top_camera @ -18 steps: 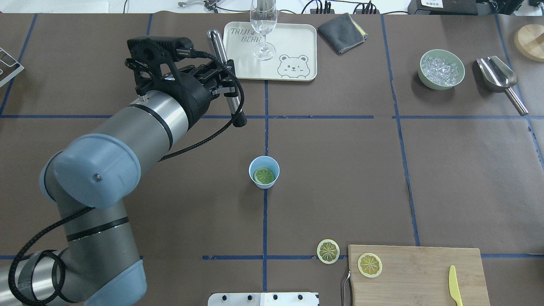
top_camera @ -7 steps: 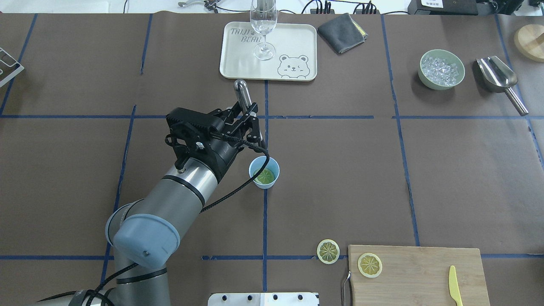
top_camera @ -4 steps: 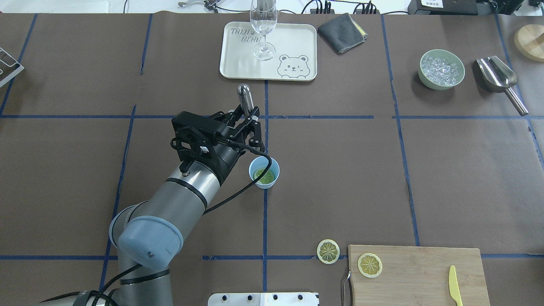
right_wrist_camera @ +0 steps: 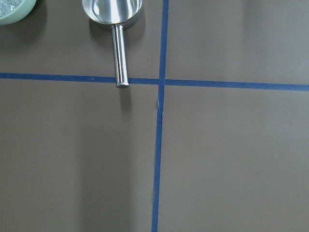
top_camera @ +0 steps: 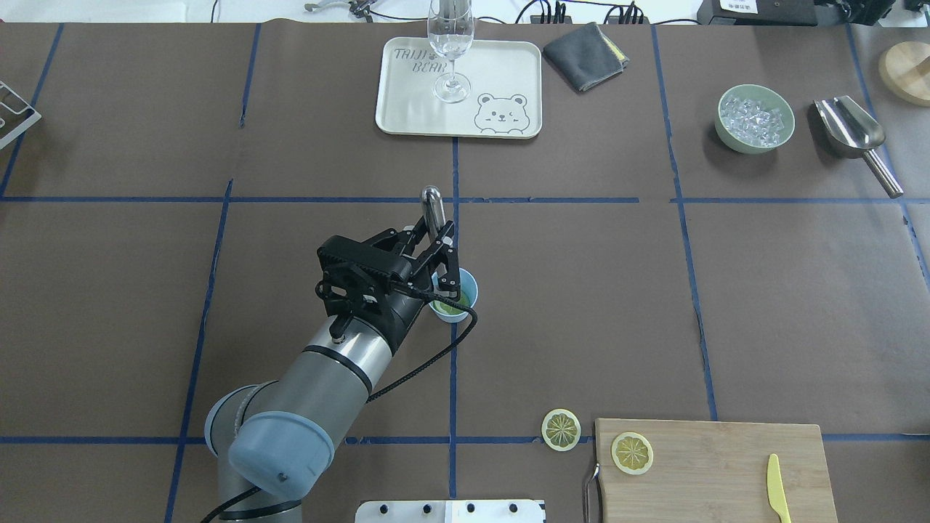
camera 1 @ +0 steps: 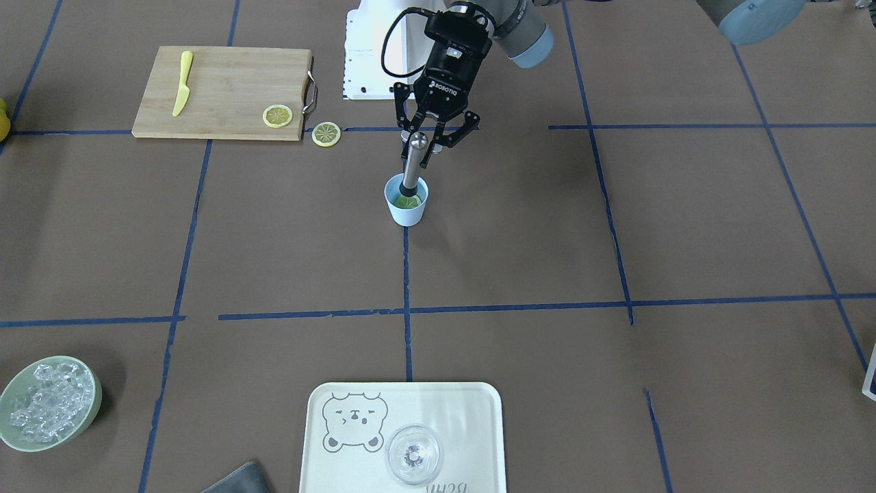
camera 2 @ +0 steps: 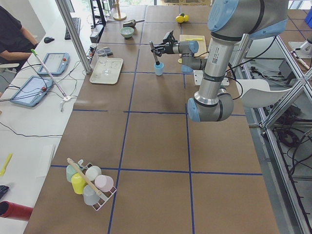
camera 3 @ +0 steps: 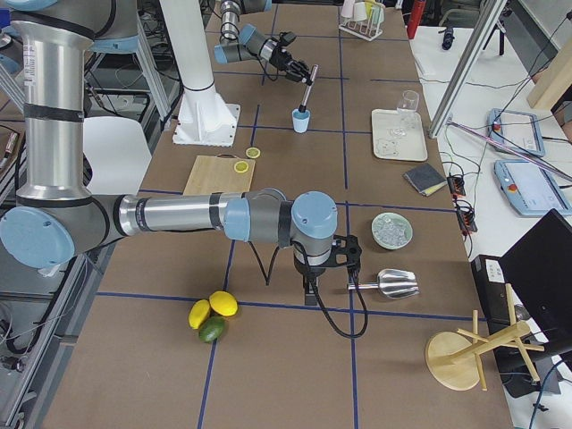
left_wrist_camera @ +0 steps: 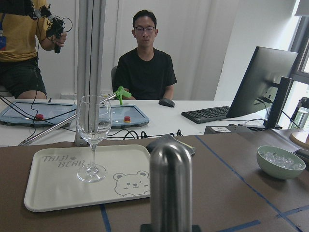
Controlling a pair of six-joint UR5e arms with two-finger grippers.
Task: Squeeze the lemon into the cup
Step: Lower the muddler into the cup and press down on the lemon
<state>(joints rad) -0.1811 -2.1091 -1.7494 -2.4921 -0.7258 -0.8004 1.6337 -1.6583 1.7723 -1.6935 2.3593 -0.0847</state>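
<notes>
Two labels: ROBOTIQ, left hand point(camera 1: 421, 146) around muddler point(camera 1: 410, 172); TAIJI BEAR, tray point(top_camera: 503, 73)

The lemon point(top_camera: 450, 309) in the one light-blue cup point(camera 1: 408, 213), a second slice point(top_camera: 561, 429) and a third slice point(top_camera: 632, 452) are making three slices. One cutting board point(top_camera: 719, 465), one knife point(top_camera: 776, 494), one tray point(top_camera: 501, 73), one glass point(top_camera: 450, 33), one ice bowl point(top_camera: 720, 120), one scoop point(top_camera: 848, 125), one cloth point(top_camera: 585, 57) and one muddler point(top_camera: 433, 207) are also showing.

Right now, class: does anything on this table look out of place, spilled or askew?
One lemon slice lies on the table just off the cutting board, unlike its twin on it. The cup stands upright; no spill shows.
</notes>
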